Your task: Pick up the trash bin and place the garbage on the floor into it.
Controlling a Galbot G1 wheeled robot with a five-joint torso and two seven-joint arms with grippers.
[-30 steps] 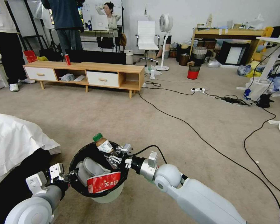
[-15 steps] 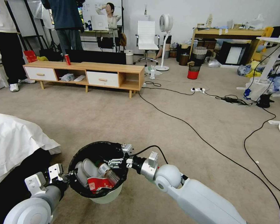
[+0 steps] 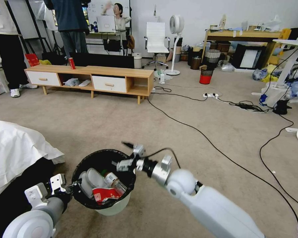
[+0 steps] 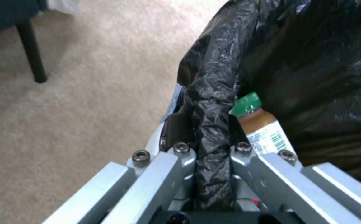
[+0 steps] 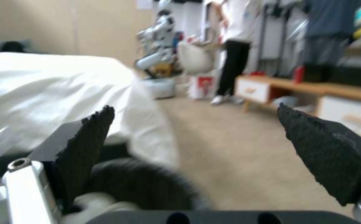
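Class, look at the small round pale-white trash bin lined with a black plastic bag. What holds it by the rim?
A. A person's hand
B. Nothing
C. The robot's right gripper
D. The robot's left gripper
D: the left gripper is clamped on the bag-covered rim of the trash bin, while the right gripper is open and empty.

**No legible writing in view**

Nothing is reading clearly as a word, brand or number. In the left wrist view, right of centre, the bottle (image 4: 260, 132) is showing a white label with small green print and bar-like marks, too fine to make out. In the head view, lower left, the red noodle cup (image 3: 104, 194) lying in the trash bin (image 3: 76, 167) is carrying pale marks that are staying unreadable. The red can (image 3: 71, 63), upper left, is showing no readable lettering.
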